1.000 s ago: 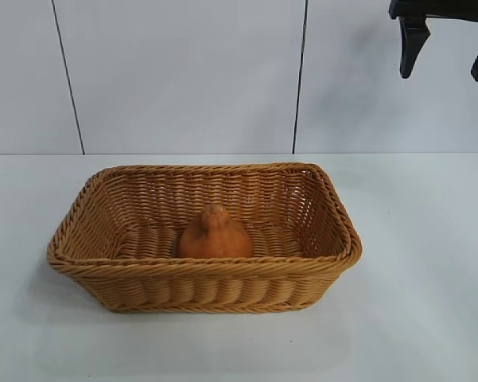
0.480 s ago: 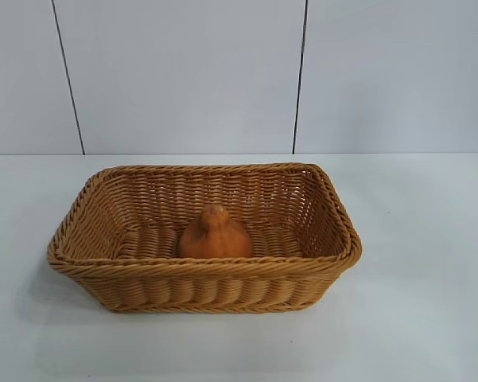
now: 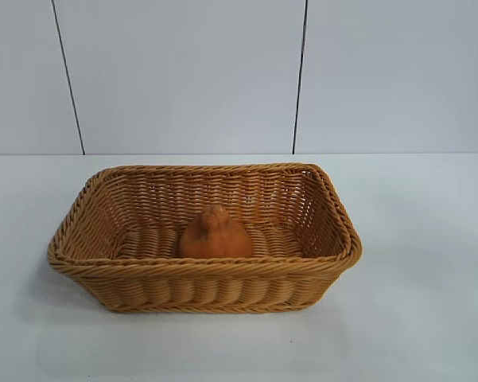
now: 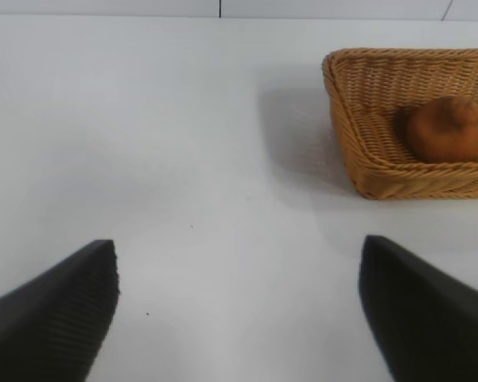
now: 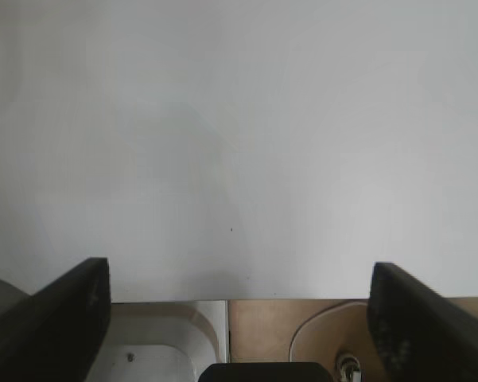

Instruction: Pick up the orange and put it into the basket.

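The orange [image 3: 214, 235] is a dull orange-brown lumpy fruit with a knobby top. It rests inside the tan wicker basket [image 3: 334, 208] in the middle of the white table. Both also show in the left wrist view, the orange [image 4: 448, 130] inside the basket [image 4: 351, 147]. My left gripper [image 4: 239, 310] is open and empty over bare table, well away from the basket. My right gripper [image 5: 240, 318] is open and empty at the table's edge. Neither gripper shows in the exterior view.
The white table [image 3: 429, 318] surrounds the basket on all sides. A white panelled wall [image 3: 183, 72] stands behind it. In the right wrist view the table edge [image 5: 246, 299] shows, with a white and brown floor area below it.
The right gripper, seen at the upper right of the exterior view a second ago, has moved out of that view. The orange and basket have not moved.
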